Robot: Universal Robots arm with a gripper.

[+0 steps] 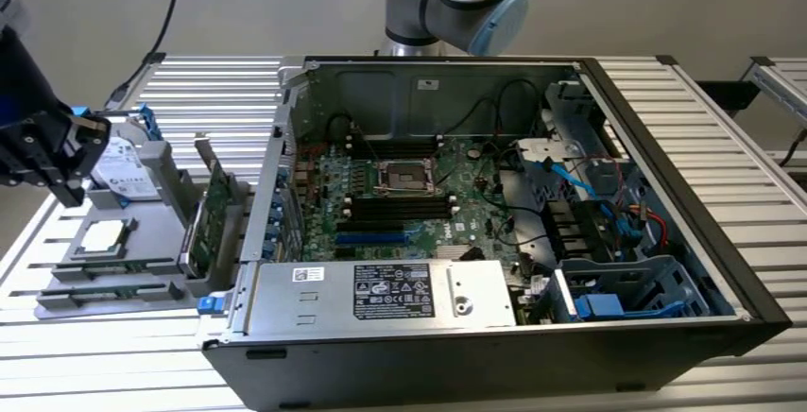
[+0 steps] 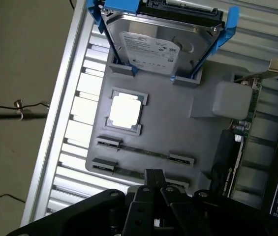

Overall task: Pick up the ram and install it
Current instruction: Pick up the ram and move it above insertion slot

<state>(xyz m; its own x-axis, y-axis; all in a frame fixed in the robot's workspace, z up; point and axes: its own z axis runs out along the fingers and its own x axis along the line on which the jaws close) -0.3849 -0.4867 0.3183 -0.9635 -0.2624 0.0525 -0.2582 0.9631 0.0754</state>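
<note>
Two ram sticks stand on edge in holders of a grey tray (image 1: 151, 284) at the exterior view's left, one ram (image 1: 108, 268) behind the other (image 1: 108, 292). From the wrist view they are thin lines, one ram (image 2: 143, 151) further from the fingers than the other (image 2: 129, 169). My black gripper (image 1: 66, 193) hangs above the nearer stick. Its fingertips (image 2: 153, 173) are pressed together and shut on nothing, well above the nearer stick. The motherboard's black memory slots (image 1: 401, 209) lie inside the open computer case (image 1: 744, 289).
The tray also holds a hard drive in a blue bracket (image 2: 163, 46), a square silver CPU (image 2: 125, 110) and an upright green expansion card (image 1: 208, 214). The case wall rises right beside the tray. Cables and drive cages fill the case's right part.
</note>
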